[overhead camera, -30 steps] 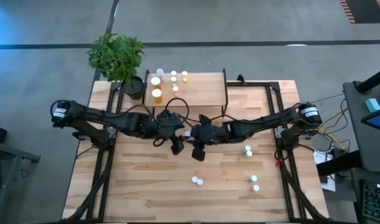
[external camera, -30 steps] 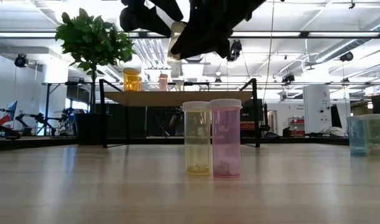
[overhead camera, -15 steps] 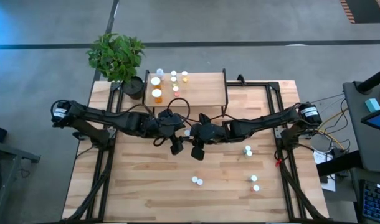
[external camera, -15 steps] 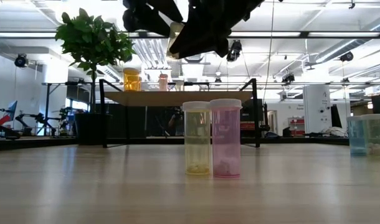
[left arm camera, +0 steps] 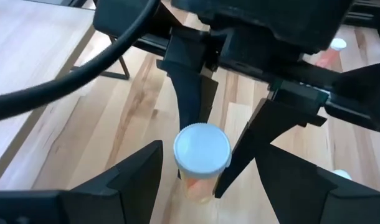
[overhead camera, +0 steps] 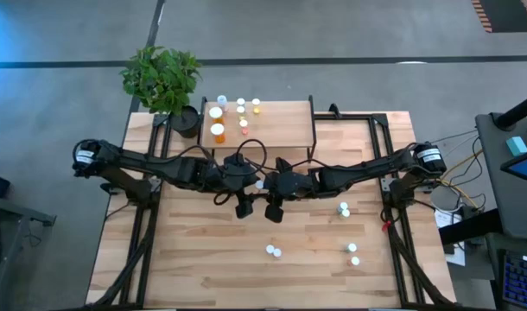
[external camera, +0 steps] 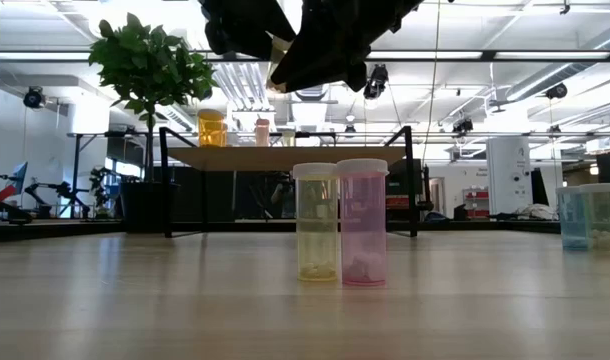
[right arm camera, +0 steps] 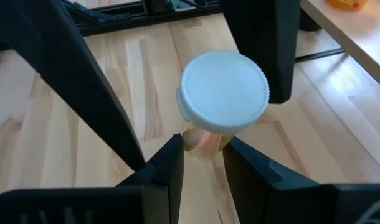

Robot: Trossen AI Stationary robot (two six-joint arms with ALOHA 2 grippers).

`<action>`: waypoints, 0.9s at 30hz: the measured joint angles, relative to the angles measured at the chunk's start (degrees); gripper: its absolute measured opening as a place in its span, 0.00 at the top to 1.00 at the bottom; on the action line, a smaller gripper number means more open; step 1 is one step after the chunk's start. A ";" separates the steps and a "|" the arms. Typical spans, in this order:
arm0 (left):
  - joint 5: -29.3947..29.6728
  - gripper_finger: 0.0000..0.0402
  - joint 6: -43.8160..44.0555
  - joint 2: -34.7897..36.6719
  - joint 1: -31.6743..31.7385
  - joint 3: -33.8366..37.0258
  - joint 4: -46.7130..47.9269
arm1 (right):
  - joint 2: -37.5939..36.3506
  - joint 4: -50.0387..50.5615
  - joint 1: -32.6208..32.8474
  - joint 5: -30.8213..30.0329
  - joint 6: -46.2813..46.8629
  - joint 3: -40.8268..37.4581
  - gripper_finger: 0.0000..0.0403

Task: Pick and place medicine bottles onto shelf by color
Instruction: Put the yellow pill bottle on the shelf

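High view: overhead, straight down on the whole worktop (overhead camera: 203,259). Low view: at worktop level, facing the room. Both wrist views: close, looking down past their fingers at one shared white-capped bottle (left arm camera: 202,152).

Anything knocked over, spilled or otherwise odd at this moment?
Nothing spilled or toppled. The one unusual thing is a handover in mid-air: the right gripper is closed on a small white-capped bottle above the table centre, while the left gripper has its open fingers on either side of it. The yellow and pink bottles stand upright.
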State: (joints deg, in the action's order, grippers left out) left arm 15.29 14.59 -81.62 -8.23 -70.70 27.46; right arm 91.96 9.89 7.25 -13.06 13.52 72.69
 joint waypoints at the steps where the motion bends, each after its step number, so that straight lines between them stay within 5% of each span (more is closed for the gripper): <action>1: 0.00 0.41 0.00 0.00 0.00 0.00 -0.06 | 0.00 0.00 0.02 0.02 0.00 0.00 0.76; 27: -1.77 0.70 -0.04 0.00 0.79 0.09 -2.51 | 0.04 0.09 0.02 2.67 -0.04 -0.02 0.76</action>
State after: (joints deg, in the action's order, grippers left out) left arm 13.52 14.55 -81.62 -7.44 -70.61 24.95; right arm 92.01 9.98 7.27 -10.39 13.47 72.66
